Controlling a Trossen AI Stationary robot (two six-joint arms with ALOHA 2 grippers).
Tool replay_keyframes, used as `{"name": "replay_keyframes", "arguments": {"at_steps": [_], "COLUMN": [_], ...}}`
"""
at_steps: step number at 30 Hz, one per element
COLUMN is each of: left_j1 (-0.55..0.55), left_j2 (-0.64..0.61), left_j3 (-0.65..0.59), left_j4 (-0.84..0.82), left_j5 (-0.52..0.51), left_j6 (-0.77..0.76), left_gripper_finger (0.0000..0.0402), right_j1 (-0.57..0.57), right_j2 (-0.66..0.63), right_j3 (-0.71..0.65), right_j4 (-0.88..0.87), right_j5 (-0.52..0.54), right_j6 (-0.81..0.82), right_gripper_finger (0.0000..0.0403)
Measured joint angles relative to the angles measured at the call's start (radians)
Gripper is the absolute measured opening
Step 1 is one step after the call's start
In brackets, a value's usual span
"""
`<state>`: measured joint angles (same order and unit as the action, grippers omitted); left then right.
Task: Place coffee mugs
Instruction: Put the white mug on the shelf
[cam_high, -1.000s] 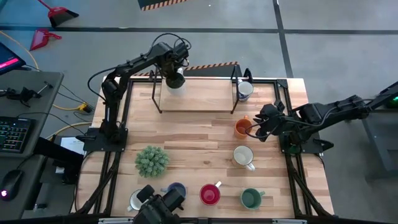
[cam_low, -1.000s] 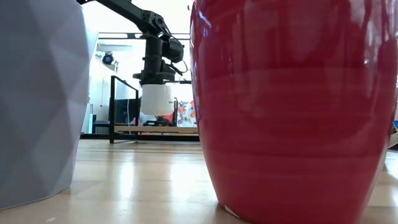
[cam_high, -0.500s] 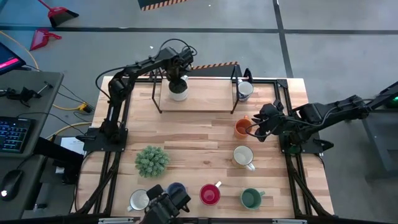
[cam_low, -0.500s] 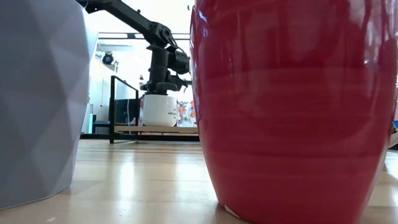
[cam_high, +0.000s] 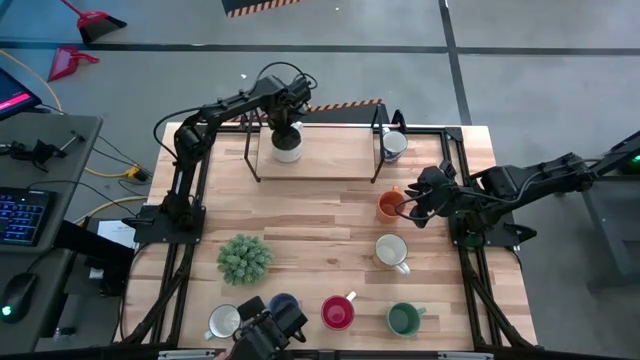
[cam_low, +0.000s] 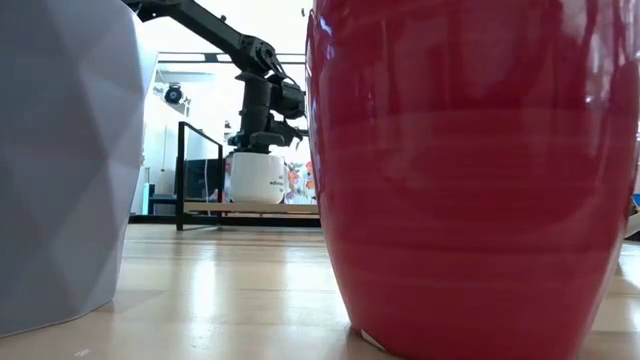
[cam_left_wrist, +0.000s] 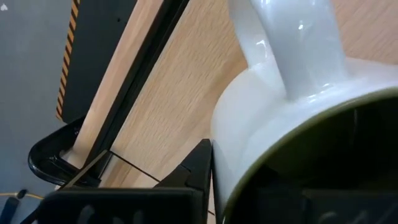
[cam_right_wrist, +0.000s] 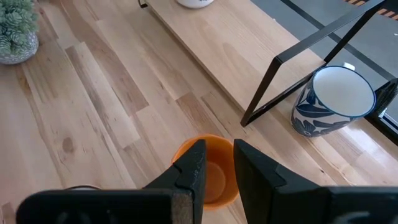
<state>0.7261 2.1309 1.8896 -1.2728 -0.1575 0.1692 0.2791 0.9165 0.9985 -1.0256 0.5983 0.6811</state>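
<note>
- A white mug (cam_high: 287, 149) with a dark olive inside is seen standing upright on the low wooden shelf (cam_high: 330, 160) at the far side of the tabletop (cam_high: 310, 225); its glossy white handle is shown close in the left wrist view.
- The left gripper (cam_high: 284, 124) is placed on the rim of this mug from above; whether its jaws are clenched on the rim or already released cannot be told.
- An orange mug (cam_right_wrist: 208, 177) stands upright on the tabletop, near the right end of the shelf.
- The right gripper (cam_right_wrist: 216, 165) is held above the orange mug, and its jaws are part open and not touching the mug.
- A mug with blue pattern and white inside (cam_right_wrist: 334, 102) stands beside the black shelf frame.
- A cream mug (cam_high: 391, 250), a dark green mug (cam_high: 403, 319), a red mug (cam_high: 337, 312), a blue mug (cam_high: 285, 304) and a white mug at the near edge (cam_high: 222, 321) are seen on the tabletop.
- A bushy green plant (cam_high: 244, 257) stands at the left.
</note>
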Motion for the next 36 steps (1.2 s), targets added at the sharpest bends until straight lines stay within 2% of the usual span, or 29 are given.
{"name": "replay_keyframes", "arguments": {"at_steps": [13, 24, 32, 36], "left_j1": [0.000, 0.000, -0.003, -0.016], "left_j2": [0.000, -0.003, -0.004, -0.004], "left_j3": [0.000, 0.004, 0.157, 0.249], "left_j4": [0.021, -0.013, -0.101, -0.209], "left_j5": [-0.006, 0.023, 0.017, 0.017], "left_j6": [0.007, 0.000, -0.001, 0.026], "left_gripper_finger": [0.0053, 0.0114, 0.0143, 0.0145], "right_j1": [0.000, 0.000, 0.000, 0.001], "right_j2": [0.000, 0.000, 0.000, 0.000], "right_j3": [0.000, 0.000, 0.000, 0.000], "right_j4": [0.000, 0.000, 0.000, 0.000], "right_j5": [0.000, 0.000, -0.004, -0.005], "right_j6": [0.000, 0.000, -0.007, -0.008], "right_gripper_finger": [0.0069, 0.0069, 0.0069, 0.0069]}}
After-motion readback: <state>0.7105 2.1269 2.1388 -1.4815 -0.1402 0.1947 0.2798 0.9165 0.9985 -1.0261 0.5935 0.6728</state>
